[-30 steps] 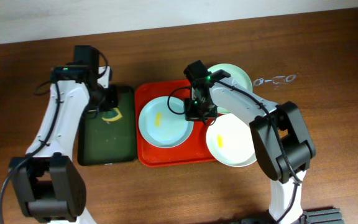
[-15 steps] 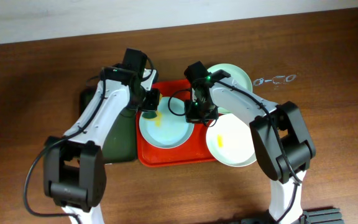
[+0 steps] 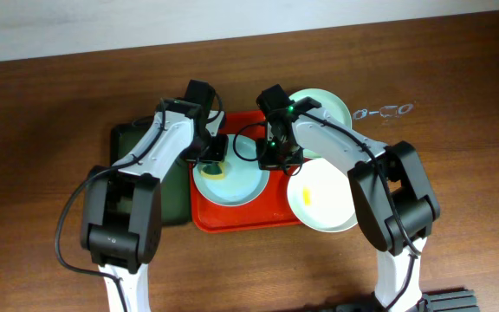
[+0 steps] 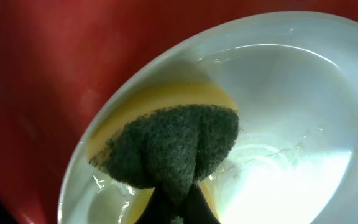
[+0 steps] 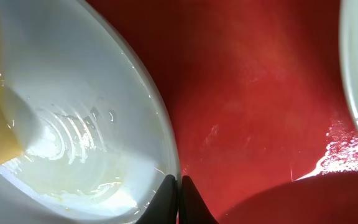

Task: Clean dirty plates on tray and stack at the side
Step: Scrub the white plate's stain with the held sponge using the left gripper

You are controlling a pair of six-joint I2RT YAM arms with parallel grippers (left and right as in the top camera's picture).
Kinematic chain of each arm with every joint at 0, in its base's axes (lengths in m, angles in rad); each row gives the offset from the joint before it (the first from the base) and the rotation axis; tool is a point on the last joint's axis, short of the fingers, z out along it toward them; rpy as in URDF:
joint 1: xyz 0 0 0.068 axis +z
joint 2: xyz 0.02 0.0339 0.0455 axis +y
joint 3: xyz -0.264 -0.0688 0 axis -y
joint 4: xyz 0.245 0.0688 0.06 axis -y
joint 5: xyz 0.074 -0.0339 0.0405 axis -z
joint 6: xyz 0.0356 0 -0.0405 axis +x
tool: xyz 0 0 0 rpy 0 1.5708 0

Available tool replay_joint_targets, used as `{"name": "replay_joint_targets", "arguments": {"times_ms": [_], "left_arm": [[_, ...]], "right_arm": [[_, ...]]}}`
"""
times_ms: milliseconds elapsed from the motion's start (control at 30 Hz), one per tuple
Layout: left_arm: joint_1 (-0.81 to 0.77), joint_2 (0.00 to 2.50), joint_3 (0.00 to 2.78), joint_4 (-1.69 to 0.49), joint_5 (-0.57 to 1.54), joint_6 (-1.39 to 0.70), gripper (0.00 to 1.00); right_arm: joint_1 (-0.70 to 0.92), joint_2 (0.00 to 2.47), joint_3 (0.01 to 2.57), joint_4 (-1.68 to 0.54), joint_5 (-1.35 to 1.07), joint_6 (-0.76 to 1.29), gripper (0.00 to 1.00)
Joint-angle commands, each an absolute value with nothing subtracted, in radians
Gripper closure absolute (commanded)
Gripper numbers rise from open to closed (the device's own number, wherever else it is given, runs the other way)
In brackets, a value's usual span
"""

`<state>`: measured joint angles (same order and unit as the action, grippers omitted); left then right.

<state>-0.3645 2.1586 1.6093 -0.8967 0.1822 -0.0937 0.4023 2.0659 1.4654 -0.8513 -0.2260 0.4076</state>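
A pale blue plate [image 3: 239,185] lies flat in the red tray [image 3: 232,218], with a green plate [image 3: 329,104] and a white plate [image 3: 323,201] overlapping the tray's right rim.

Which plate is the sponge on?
The pale blue plate at the red tray's left; the left hand presses a sponge into it. The green plate and white plate have none.

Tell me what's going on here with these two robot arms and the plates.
The left gripper is shut on a yellow and green sponge and presses its yellow side onto the near-left plate in the red tray. The right gripper appears to pinch that plate's rim on the other side, steadying it. A smeared plate overlaps the tray's right edge, and a pale green plate sits behind it. Nothing is stacked at the side yet.
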Motion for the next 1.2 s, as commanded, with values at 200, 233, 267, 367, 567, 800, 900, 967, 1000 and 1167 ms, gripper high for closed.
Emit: {"name": "replay_joint_targets", "arguments": {"times_ms": [200,233,267,367,567,800,900,967,1000,1167], "left_arm": [[-0.411,2.212,1.617,-0.898,0.431,-0.043,1.0],[-0.404,2.212,1.621,-0.899,0.47,-0.043,1.0],[-0.394,2.212,1.634,-0.912,0.487,-0.039,1.0],[-0.35,2.194,1.715,-0.992,0.453,-0.029,1.0],[-0.311,2.129,1.803,-1.058,0.253,-0.03,1.0],[-0.332,2.131,1.575,-0.899,0.235,-0.042,1.0],[-0.35,2.131,1.456,-0.789,0.242,-0.093,1.0],[-0.36,2.131,1.435,-0.784,0.336,-0.092,1.0],[-0.369,2.131,1.435,-0.785,0.41,-0.088,1.0],[-0.39,2.131,1.529,-0.841,0.58,-0.074,1.0]], "right_arm": [[0.41,2.067,1.456,-0.829,-0.304,0.345,0.96],[0.41,2.067,1.456,-0.829,-0.304,0.344,0.96],[0.41,2.067,1.456,-0.829,-0.304,0.345,0.96],[0.41,2.067,1.456,-0.829,-0.304,0.345,0.96],[0.41,2.067,1.456,-0.83,-0.304,0.345,0.96],[0.41,2.067,1.456,-0.83,-0.303,0.345,0.96],[0.41,2.067,1.456,-0.83,-0.303,0.345,0.96],[0.41,2.067,1.456,-0.83,-0.303,0.345,0.96],[0.41,2.067,1.456,-0.83,-0.303,0.345,0.96],[0.41,2.067,1.456,-0.83,-0.303,0.345,0.96]]}}
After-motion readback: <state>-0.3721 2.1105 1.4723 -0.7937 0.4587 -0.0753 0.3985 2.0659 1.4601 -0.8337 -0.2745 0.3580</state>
